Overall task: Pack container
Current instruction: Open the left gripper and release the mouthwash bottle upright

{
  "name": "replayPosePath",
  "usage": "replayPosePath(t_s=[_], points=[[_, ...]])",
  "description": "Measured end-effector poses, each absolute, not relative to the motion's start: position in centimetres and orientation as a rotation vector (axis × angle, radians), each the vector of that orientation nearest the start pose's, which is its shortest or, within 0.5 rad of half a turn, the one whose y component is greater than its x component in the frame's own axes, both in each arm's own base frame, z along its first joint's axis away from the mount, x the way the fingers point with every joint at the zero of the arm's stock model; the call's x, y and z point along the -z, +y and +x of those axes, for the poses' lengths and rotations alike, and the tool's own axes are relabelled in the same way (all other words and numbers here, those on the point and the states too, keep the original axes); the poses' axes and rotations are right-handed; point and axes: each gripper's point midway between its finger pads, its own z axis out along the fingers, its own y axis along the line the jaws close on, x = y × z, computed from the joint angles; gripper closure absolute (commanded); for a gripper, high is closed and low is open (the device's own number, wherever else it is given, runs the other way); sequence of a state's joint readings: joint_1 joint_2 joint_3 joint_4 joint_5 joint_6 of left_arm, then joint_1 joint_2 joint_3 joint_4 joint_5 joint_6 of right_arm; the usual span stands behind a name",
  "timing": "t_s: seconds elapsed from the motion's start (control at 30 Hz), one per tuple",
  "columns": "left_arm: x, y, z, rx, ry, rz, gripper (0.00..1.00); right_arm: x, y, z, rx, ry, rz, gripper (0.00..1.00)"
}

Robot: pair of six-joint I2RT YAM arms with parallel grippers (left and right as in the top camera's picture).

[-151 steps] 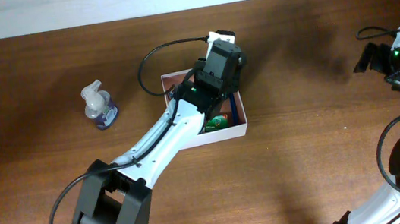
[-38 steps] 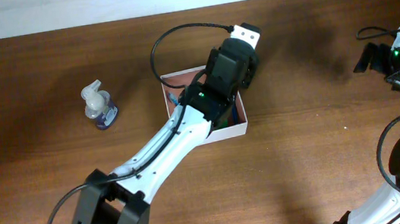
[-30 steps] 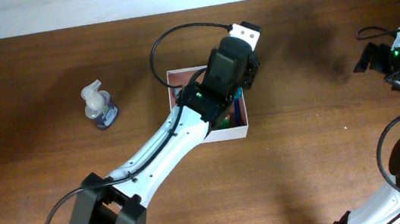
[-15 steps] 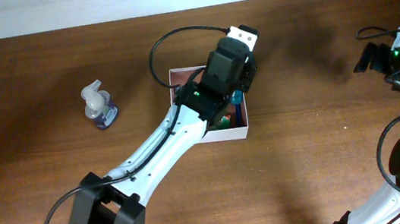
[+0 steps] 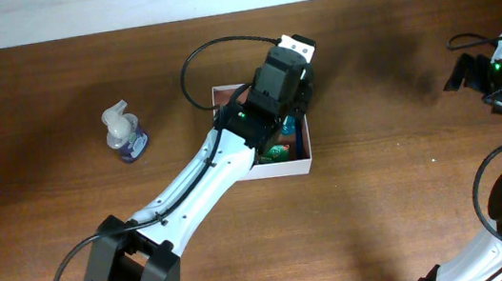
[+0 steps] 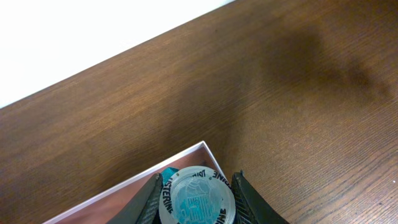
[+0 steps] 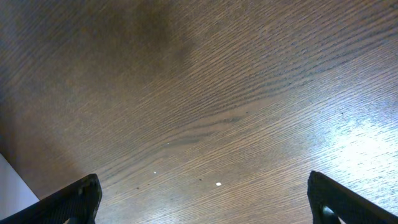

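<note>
Left pincer — around bottle, over container

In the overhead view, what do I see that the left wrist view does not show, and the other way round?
Only the overhead view shows the pump bottle on the table, left of the container, and the whole left arm reaching over that container. Only the left wrist view shows the round, lettered end of a teal bottle clamped in the left gripper, above the container's corner. Both views show the container's white wall and the brown wooden table.
</note>
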State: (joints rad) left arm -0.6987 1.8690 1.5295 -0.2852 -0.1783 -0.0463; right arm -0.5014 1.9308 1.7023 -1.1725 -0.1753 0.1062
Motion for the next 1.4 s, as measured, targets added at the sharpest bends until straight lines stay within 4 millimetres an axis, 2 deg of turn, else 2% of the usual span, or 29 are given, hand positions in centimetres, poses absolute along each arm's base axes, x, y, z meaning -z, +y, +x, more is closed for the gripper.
replayPosePath(t_s=[0.33,0.53,0.87,1.03,1.1,1.23,1.4], points=[[-21.5,-35.0,44.1,0.331,1.996,0.681,1.00,-12.4,-16.9,37.1,-0.204,2.806,0.857,0.01],[-20.3,-35.0,44.6,0.365,2.013,0.705,0.99,-12.4,-16.9,37.1,-0.204,2.807,0.855,0.01],[-19.8,-34.4,45.0,0.369,2.030,0.703,1.00,-12.4,-16.9,37.1,-0.204,2.806,0.856,0.01],[-17.8,-34.5,45.1,0.358,2.070,0.717,0.99,-12.4,-16.9,37.1,-0.204,2.806,0.856,0.01],[-16.7,-34.6,45.2,0.353,2.085,0.727,0.92,-12.4,-16.9,37.1,-0.204,2.807,0.855,0.01],[-16.6,-34.7,45.3,0.354,2.084,0.727,0.64,-12.4,-16.9,37.1,-0.204,2.807,0.856,0.01],[-16.6,-34.7,45.3,0.353,2.083,0.731,0.53,-12.4,-16.9,37.1,-0.204,2.806,0.856,0.02]])
